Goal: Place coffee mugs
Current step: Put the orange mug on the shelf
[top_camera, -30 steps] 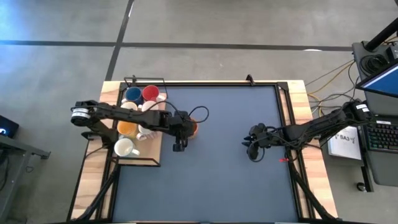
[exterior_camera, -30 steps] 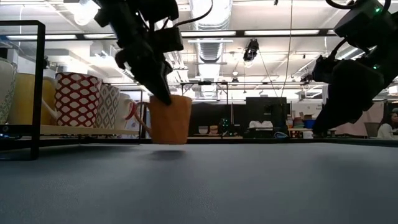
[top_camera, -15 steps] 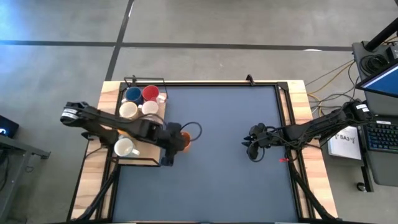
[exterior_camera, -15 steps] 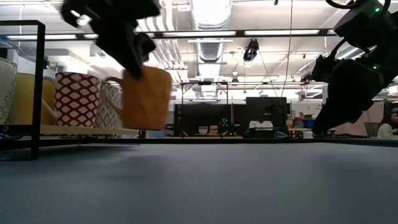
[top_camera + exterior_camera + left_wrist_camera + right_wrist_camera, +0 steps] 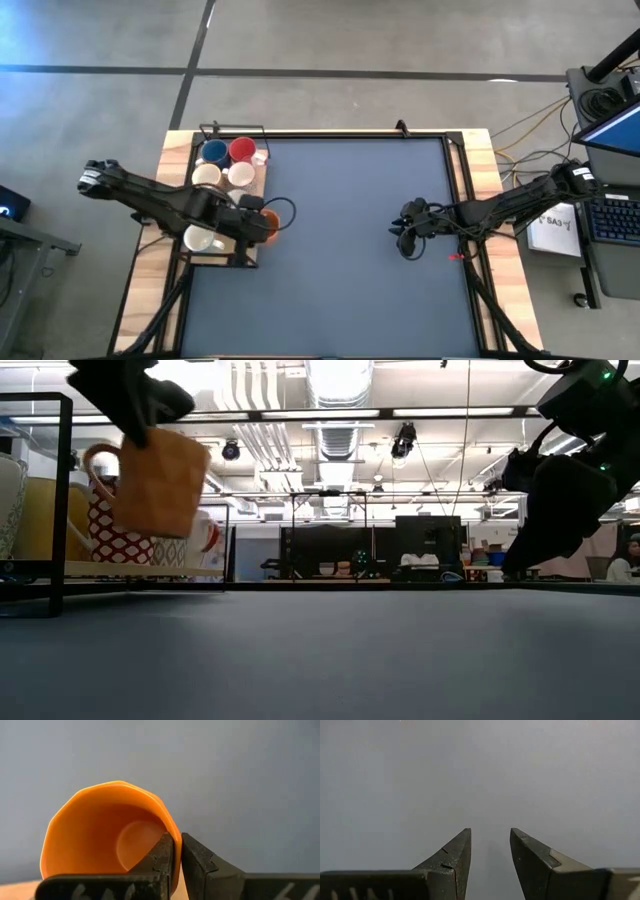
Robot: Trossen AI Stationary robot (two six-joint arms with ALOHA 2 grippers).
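My left gripper [image 5: 176, 857] pinches the rim of an orange mug [image 5: 100, 832], holding it clear above the blue-grey mat [image 5: 370, 250] beside the rack [image 5: 215, 258] of other mugs [image 5: 226, 163]. My right gripper [image 5: 490, 851] waits partly open over the mat's right side.

Dark blue-grey mat [image 5: 350, 250] covering tabletop; light wood table edge [image 5: 480, 150] either side; black wire rack [image 5: 225, 130] at mat's left corner; keyboard [image 5: 612, 220] and white paper [image 5: 553, 228] right of table; grey concrete floor [image 5: 100, 100]
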